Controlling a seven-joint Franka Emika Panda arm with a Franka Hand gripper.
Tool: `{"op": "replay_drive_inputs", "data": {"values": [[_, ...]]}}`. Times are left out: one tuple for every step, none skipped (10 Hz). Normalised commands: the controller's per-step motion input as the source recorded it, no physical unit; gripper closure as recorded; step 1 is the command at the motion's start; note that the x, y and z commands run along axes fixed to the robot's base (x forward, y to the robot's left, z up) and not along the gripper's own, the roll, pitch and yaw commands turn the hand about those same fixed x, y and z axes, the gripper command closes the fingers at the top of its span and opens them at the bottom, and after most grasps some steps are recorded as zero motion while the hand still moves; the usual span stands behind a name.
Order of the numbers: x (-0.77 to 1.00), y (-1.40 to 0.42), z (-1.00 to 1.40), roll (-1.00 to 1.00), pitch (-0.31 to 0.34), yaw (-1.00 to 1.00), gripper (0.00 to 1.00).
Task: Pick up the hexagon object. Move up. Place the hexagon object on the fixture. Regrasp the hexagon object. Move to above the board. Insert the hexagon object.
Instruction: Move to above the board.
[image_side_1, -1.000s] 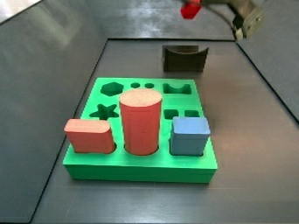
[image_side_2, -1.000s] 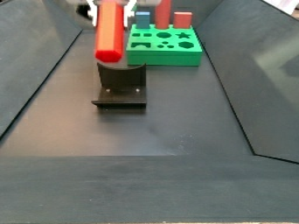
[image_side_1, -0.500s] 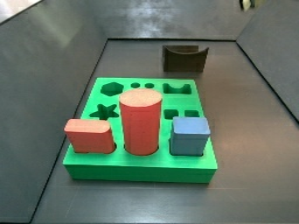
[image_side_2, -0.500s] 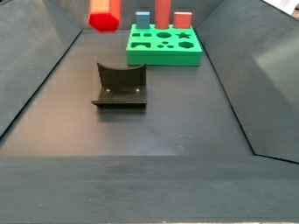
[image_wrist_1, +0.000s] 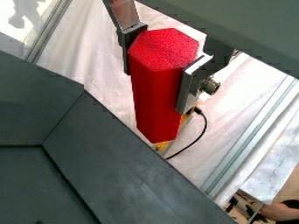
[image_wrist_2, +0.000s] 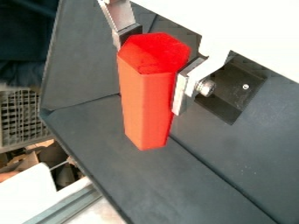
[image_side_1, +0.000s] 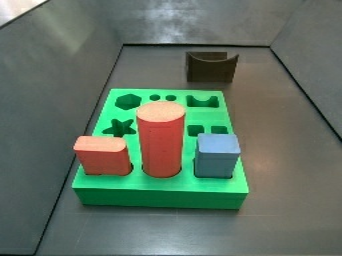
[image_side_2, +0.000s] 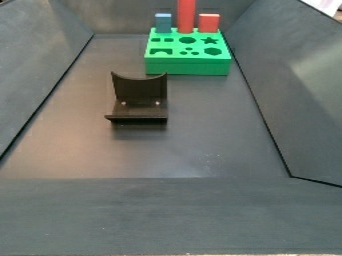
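Note:
The hexagon object (image_wrist_1: 158, 87) is a bright red hexagonal peg, and my gripper (image_wrist_1: 162, 57) is shut on it. Both wrist views show it obliquely from above between the silver fingers (image_wrist_2: 184, 86), with the gripper (image_wrist_2: 155, 54) clamped near its top and the hexagon object (image_wrist_2: 146, 96) hanging free below. Neither gripper nor peg appears in the side views. The dark fixture (image_side_1: 211, 66) stands bare on the floor beyond the green board (image_side_1: 160, 195). From the opposite side, the fixture (image_side_2: 136, 98) sits nearer than the board (image_side_2: 187, 62).
On the board stand a tall salmon cylinder (image_side_1: 160, 138), a low salmon block (image_side_1: 100, 155) and a blue cube (image_side_1: 218, 155). Sloping dark walls (image_side_2: 47, 80) enclose the floor on all sides.
The gripper carrying the red peg has risen out of the top of both side views. The fixture and the board have not moved.

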Motion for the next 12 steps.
{"op": "replay_drive_inputs", "data": {"values": [[0.01, -0.01, 0.4, -0.04, 0.082, 0.1, 1.0], [0.01, -0.02, 0.17, -0.04, 0.076, 0.1, 1.0], [-0.51, -1.0, 0.08, -1.0, 0.046, -0.03, 1.0], [-0.52, -1.0, 0.08, -1.0, 0.039, -0.03, 1.0], [-0.54, -1.0, 0.08, -1.0, 0.028, -0.02, 1.0], [-0.55, -1.0, 0.07, -1.0, 0.021, -0.02, 1.0], [-0.56, -1.0, 0.08, -1.0, 0.018, -0.02, 1.0], [-0.57, -1.0, 0.08, -1.0, 0.015, -0.02, 1.0], [-0.59, -1.0, 0.08, -1.0, 0.009, -0.02, 1.0], [-0.62, -1.0, 0.08, -1.0, 0.0, -0.03, 1.0], [-0.64, -1.0, 0.08, -1.0, -0.005, -0.03, 1.0], [-0.62, -0.9, 0.08, -1.0, -0.018, -0.02, 1.0]]}}
